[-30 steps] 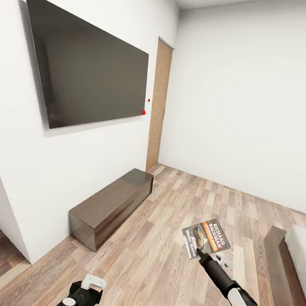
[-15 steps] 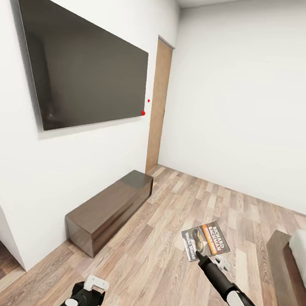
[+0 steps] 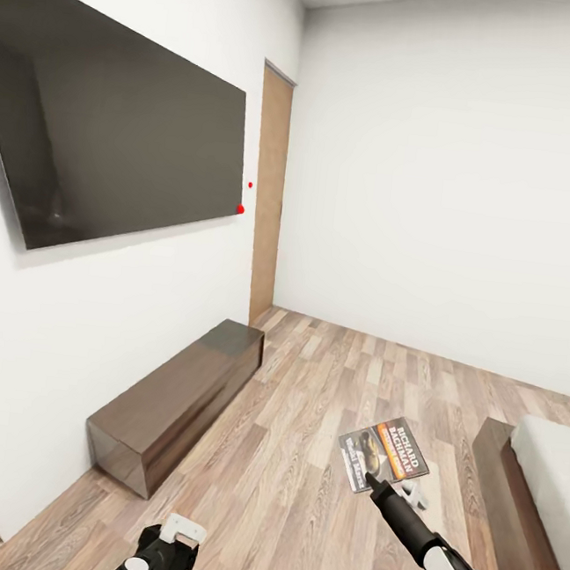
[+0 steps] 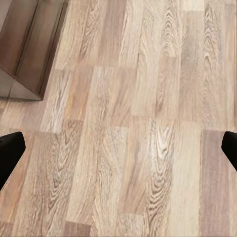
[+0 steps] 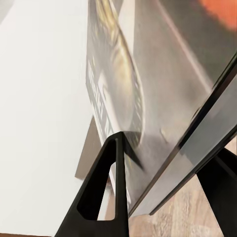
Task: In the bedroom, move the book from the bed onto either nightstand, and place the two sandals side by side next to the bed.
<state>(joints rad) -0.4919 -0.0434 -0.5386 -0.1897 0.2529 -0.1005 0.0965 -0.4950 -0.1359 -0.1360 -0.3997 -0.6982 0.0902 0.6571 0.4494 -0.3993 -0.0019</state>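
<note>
The book [image 3: 383,454] stays pinched in the right gripper [image 3: 375,484], carried above the floor [image 3: 304,429] near the bed [image 3: 547,474]; view has swung since earlier, nightstand unsighted, transit continues; left gripper [image 3: 169,544] spread, empty.

Lighting reads bright and even from my station; I cannot locate a single source. White walls [image 3: 438,187] are close to blown out, with little shading at the corner. The wall screen [image 3: 115,142] at 10 o'clock carries a faint smeared reflection and no hard glare. The long cabinet [image 3: 175,396] shows a soft sheen on its top. Shadows on the plank floor [image 3: 304,429] are weak. Head view stretches things toward its edges, wide-angle style. Left wrist view: floor grain soft, slightly blurred. Right wrist view: the book [image 5: 163,84] sits very near the lens, its print smeared and stretched.
</note>
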